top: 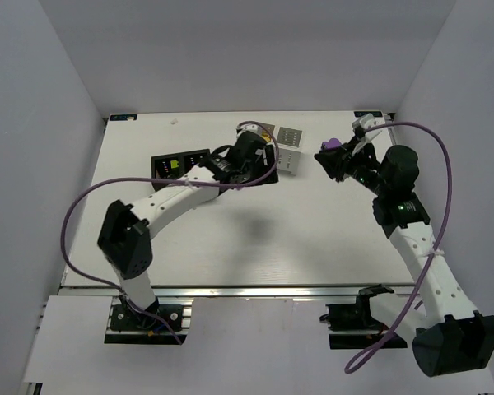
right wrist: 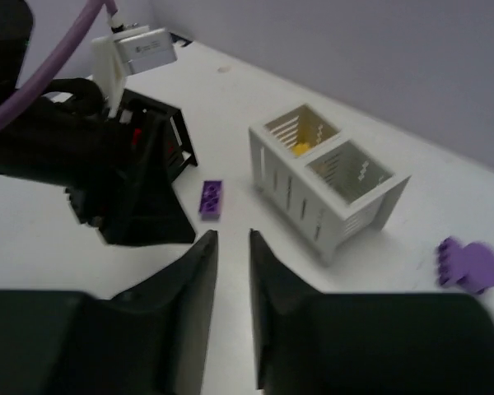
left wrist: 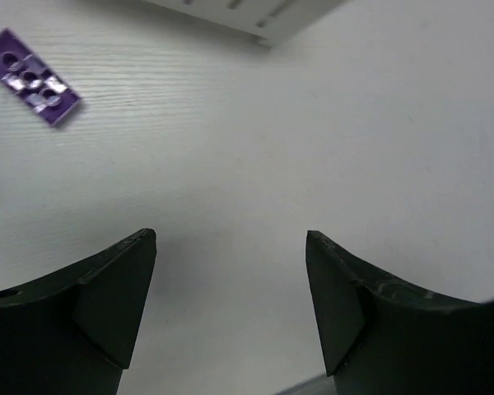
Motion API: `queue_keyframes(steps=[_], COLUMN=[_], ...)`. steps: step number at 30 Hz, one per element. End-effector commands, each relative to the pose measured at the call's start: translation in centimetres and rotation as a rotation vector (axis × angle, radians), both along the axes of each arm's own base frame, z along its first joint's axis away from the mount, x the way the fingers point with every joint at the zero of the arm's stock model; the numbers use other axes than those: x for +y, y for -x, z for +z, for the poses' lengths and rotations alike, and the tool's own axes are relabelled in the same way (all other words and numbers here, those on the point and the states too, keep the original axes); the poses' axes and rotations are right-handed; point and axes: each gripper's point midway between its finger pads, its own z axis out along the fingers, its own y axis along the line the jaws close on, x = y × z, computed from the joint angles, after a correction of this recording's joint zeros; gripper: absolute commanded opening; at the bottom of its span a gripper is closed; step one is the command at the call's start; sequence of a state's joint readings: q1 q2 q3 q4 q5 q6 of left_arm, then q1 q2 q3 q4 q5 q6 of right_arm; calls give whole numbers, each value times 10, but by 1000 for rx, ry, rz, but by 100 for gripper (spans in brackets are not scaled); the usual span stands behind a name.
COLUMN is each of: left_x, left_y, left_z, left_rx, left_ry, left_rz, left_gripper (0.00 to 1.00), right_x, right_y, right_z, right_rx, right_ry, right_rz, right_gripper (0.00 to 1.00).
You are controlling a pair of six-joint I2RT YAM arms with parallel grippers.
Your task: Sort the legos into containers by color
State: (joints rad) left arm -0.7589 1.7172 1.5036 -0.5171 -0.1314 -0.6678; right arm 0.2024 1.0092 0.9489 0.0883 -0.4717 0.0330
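Top external view showed the left gripper (top: 255, 169) well above the white table (top: 230, 239), between the black two-compartment plastic box (top: 181, 164) and the white slotted two-compartment plastic box (top: 290, 148). A lime green plastic brick (top: 173, 164) lay inside the black box with a bit of red beside it; I could not tell which cell held which. The right gripper (top: 336, 160) hung high up, well clear of a chunky purple plastic brick (top: 333, 144) lying loose on the table, right of the white box.

Left wrist view had the left gripper (left wrist: 230, 239) spread wide with only bare table between its fingers. A flat purple studded plastic plate (left wrist: 33, 78) lay ahead and to the left, well apart from them, and a corner of the white box (left wrist: 255, 16) showed at the top edge.

Right wrist view showed the right gripper (right wrist: 232, 239) drawn nearly together with a slim gap, pinching nothing. A yellow plastic brick (right wrist: 300, 149) sat in the far cell of the white box (right wrist: 329, 197); the floor of the nearer cell was hidden. The purple plate (right wrist: 212, 200) lay on the table between the two boxes, and the purple brick (right wrist: 469, 265) off to the right.

Judging by this, the sorting was well along: green, red and yellow were housed, and the two purple pieces remained to be boxed
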Motion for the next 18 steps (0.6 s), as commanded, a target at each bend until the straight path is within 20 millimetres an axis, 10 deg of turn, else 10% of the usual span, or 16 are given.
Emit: queue_keyframes(steps=[1, 18], left_x=[43, 58], left_y=[-16, -76], left_z=[-15, -81], left_rx=[36, 2], left_ry=[-169, -406], left_rz=[327, 512], left_gripper=[83, 87], right_x=[0, -38], right_y=[8, 16], right_z=[-38, -30], right_rx=[117, 127], right_ry=[-30, -65], right_rz=[79, 84], right_gripper=[23, 39])
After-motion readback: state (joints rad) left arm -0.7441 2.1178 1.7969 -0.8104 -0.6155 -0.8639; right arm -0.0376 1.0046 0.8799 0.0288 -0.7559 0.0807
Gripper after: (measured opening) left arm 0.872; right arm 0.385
